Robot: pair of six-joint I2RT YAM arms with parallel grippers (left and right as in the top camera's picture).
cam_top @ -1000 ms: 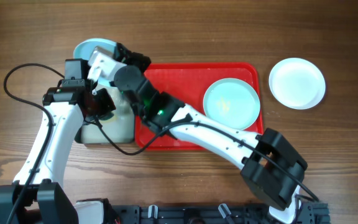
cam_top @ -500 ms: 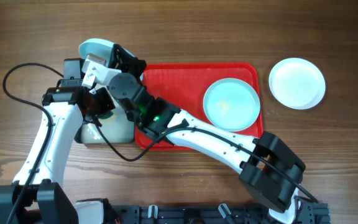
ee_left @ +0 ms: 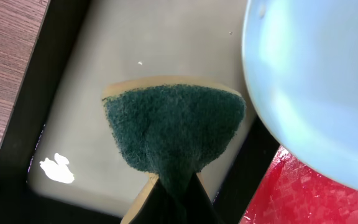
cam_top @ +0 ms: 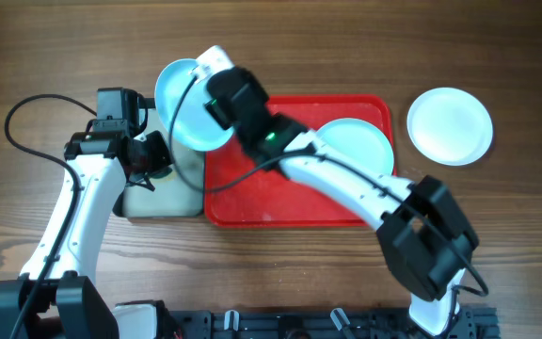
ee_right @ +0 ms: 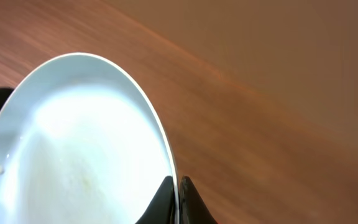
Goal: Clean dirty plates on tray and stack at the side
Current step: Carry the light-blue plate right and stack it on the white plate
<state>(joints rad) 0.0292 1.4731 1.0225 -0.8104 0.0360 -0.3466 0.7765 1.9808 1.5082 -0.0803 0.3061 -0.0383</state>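
Note:
My right gripper [cam_top: 211, 96] [ee_right: 177, 186] is shut on the rim of a pale aqua plate [cam_top: 186, 105] [ee_right: 73, 143]. It holds the plate tilted in the air over the left edge of the red tray [cam_top: 280, 202]. My left gripper [cam_top: 149, 155] [ee_left: 176, 193] is shut on a green-and-yellow sponge [ee_left: 173, 127]. The sponge hangs over the small black-rimmed tray [cam_top: 163, 202], just left of the held plate [ee_left: 316, 87] and apart from it. A second aqua plate [cam_top: 360, 141] lies on the red tray, partly hidden by my right arm. A white plate [cam_top: 450, 125] sits on the table to the right of the tray.
The black-rimmed tray [ee_left: 17, 124] has a pale inside with a wet sheen and abuts the red tray [ee_left: 303, 193]. A black cable [cam_top: 26, 118] loops left of my left arm. Bare wooden table [cam_top: 346, 47] lies behind the trays.
My right arm has swung the aqua plate right and down from behind the black tray, turning its face toward the overhead camera. The left arm and sponge have stayed put.

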